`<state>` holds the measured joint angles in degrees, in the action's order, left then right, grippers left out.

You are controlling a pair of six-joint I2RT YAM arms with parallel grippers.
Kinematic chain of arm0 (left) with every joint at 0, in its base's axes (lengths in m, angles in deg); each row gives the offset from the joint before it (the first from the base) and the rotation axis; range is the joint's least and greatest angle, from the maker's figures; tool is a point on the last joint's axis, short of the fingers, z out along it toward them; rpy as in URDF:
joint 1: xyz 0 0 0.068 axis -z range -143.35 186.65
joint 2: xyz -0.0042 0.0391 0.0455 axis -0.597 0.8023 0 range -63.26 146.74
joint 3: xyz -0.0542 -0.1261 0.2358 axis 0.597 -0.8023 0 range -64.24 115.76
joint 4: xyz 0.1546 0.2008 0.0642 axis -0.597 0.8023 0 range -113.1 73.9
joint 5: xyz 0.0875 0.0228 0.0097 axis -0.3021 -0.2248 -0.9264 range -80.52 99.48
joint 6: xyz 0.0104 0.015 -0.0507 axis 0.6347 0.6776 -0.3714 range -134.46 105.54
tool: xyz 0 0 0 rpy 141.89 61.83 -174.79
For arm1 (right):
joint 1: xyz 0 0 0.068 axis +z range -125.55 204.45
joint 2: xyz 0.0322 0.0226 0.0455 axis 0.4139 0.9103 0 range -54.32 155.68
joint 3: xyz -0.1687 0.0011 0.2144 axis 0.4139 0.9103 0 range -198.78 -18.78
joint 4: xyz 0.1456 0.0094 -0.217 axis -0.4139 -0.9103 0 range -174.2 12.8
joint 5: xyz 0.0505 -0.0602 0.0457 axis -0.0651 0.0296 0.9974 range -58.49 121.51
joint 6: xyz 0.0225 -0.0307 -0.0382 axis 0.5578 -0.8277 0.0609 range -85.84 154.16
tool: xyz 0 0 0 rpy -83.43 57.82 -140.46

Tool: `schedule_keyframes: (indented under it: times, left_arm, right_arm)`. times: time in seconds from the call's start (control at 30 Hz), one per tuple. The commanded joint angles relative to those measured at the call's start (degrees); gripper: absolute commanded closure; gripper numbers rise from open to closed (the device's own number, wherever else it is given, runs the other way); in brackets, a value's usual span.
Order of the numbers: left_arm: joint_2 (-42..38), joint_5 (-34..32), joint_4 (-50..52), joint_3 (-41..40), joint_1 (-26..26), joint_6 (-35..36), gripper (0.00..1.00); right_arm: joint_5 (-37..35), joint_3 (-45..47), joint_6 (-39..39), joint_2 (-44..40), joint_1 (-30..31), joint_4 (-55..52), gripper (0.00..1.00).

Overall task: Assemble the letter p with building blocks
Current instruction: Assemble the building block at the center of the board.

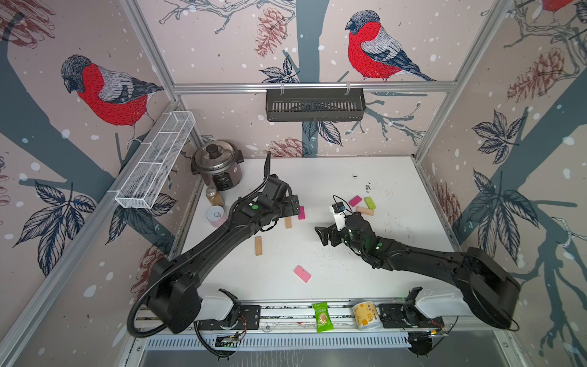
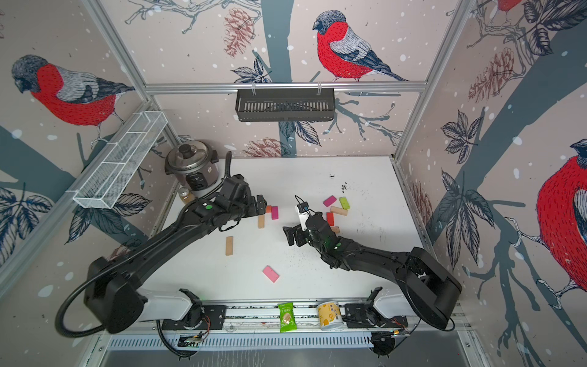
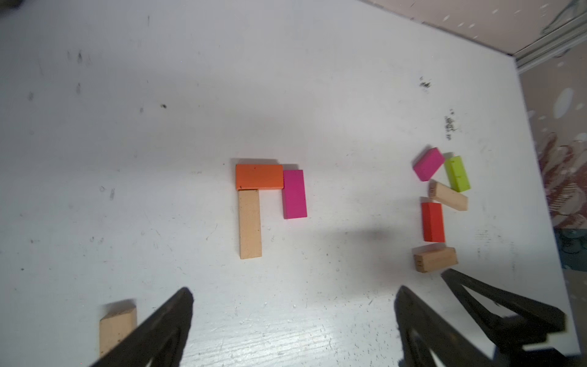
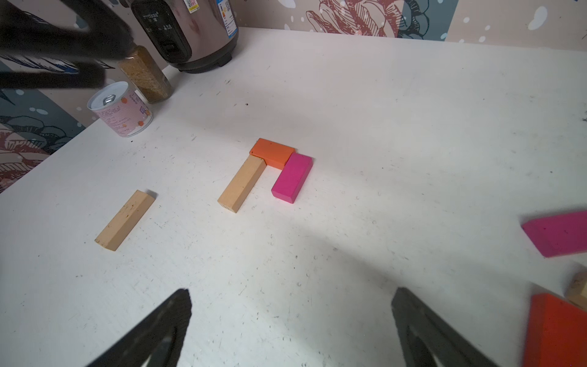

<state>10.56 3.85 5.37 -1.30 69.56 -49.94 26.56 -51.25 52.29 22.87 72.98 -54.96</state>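
Note:
Three building blocks lie joined on the white table: an orange block [image 3: 259,176] across the end of a wood bar [image 3: 250,224], with a magenta block [image 3: 294,193] against the orange one's other end. My left gripper [image 3: 293,295] hovers just short of them, open and empty. To the right a loose group holds magenta [image 3: 428,163], lime green [image 3: 457,173], red [image 3: 432,221] and two wood blocks [image 3: 435,259]. My right gripper [image 4: 292,295] is open and empty beside that group, facing the joined blocks. A loose wood bar [image 1: 258,245] and a light pink block [image 1: 302,274] lie nearer the front.
A rice cooker [image 1: 217,165], a spice jar [image 1: 215,196] and a pink can [image 1: 216,216] stand at the back left. A green snack packet [image 1: 323,317] and a yellow cup [image 1: 367,315] sit on the front rail. Walls close three sides.

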Motion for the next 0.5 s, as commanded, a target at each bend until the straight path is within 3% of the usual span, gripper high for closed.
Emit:
schedule_keyframes:
  times: [0.0, 0.23, 0.47]
  left_arm:
    - [-8.06, -0.34, -1.37, -2.92, -0.13, 4.53, 0.03]
    - [-22.15, 0.65, 2.92, -6.76, -3.47, 9.48, 0.03]
    - [-24.44, 16.5, 2.63, -14.25, -16.24, 12.78, 0.03]
  right_arm:
    - [-0.61, -0.4, 1.38, -0.82, 0.06, -2.01, 0.0]
    - [-3.93, -4.67, 3.49, 1.35, 3.29, -11.84, 0.0]
    - [-6.63, -11.46, 5.0, 7.14, 15.04, -21.36, 0.01]
